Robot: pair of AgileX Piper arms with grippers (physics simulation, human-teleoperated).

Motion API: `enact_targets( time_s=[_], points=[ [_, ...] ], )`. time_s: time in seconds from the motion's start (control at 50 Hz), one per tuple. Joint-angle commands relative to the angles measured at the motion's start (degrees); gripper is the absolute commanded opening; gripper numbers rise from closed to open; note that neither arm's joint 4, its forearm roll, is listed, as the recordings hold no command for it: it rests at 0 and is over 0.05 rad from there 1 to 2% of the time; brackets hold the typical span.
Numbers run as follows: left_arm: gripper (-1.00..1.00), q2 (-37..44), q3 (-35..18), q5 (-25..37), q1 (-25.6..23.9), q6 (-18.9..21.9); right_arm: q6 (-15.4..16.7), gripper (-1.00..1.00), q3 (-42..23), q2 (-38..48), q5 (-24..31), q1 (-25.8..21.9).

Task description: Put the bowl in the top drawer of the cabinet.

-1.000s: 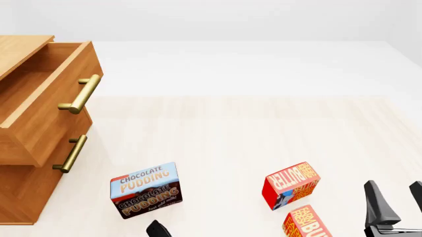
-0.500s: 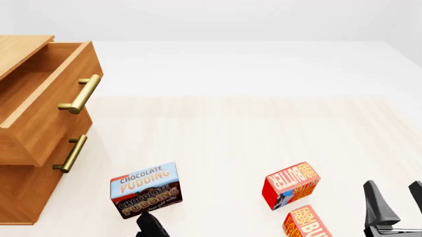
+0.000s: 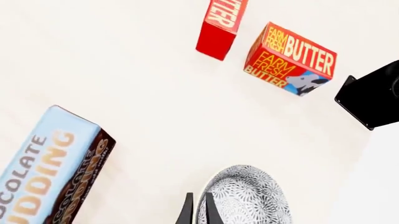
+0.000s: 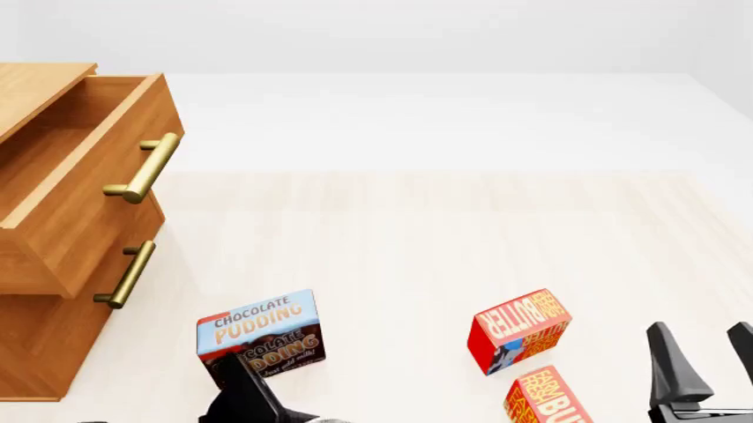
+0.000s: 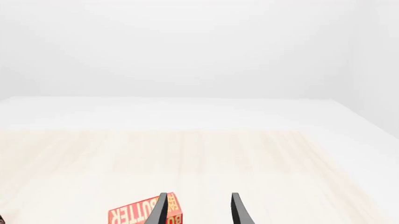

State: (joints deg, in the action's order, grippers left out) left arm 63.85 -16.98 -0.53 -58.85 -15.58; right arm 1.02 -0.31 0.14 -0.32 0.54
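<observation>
Gripping the rim of the bowl point(image 3: 246, 196), the left gripper point(image 3: 197, 212) is seen in the left wrist view with its two dark fingers point(image 3: 185, 213) drawn close together, one on each side of the bowl's near edge. The bowl's patterned inside is turned toward the camera and its opening faces up; being round, no long axis can be given. The bowl is placed at the near edge of the table point(image 4: 400, 247), between the chocolate pudding box point(image 3: 50, 172) and the two butter boxes point(image 3: 290, 58). In the front view only the left arm's dark wrist is shown, in front of the pudding box; the bowl is barely visible there.

The right gripper point(image 5: 199, 210) is held with its fingers spread, nothing between them, near the butter boxes.

The cabinet point(image 4: 35, 352) is set at the table's left, well apart from the bowl. The top drawer point(image 4: 88, 181) is pulled out.
</observation>
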Motion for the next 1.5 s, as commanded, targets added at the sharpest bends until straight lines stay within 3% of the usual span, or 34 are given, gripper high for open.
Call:
enact_targets(
  time_s=[0.02, 0.62, 1.18, 1.5],
  points=[
    [-1.0, -3.31, -1.8, 3.68, 1.67, 1.72, -0.02, 1.0, 0.0, -0.03, -0.12, -0.23],
    [-1.0, -14.54, -11.32, 15.72, 11.16, 6.94, -0.11, 1.0, -0.01, -0.09, -0.59, -1.05],
    [-1.0, -17.37, -23.1, 24.55, 16.43, 10.93, -0.11, 1.0, -0.01, -0.09, -0.69, -1.38],
    [-1.0, -16.51, -30.3, 27.75, 21.19, 11.11, -0.1, 1.0, -0.01, -0.09, -0.71, -1.4]
  ],
)
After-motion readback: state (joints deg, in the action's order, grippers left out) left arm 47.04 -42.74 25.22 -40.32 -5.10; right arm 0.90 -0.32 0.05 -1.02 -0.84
